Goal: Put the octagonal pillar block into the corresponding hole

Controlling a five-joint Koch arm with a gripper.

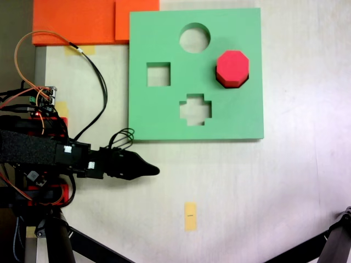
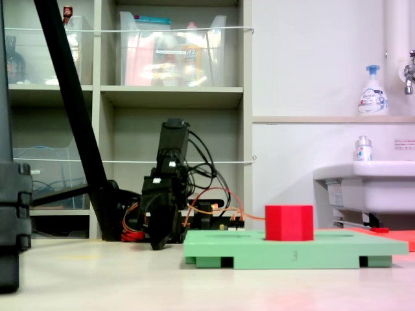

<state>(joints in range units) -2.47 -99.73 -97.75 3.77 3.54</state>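
In a fixed view from above, the octagonal pillar block (image 1: 232,68) is seen seated in the corresponding hole (image 1: 219,82) near the green board's (image 1: 164,120) right edge, while the claw (image 1: 147,171) is held empty over the worktop (image 1: 247,186) below the board. In a fixed side view, the block (image 2: 289,223) is seen standing proud of the board (image 2: 295,247); a careless sweep could dislodge it.

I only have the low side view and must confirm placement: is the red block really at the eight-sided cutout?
Observer: Yes. From above, the octagonal pillar block sits in the eight-sided hole near the green board's right edge.
Operator: Are the other cutouts free?
Observer: Yes, the round cutout, square cutout and cross cutout are all empty.
Operator: And the gripper?
Observer: The gripper is off the board, over the table below the board's lower left corner in that view. I cannot tell whether it is open or shut.
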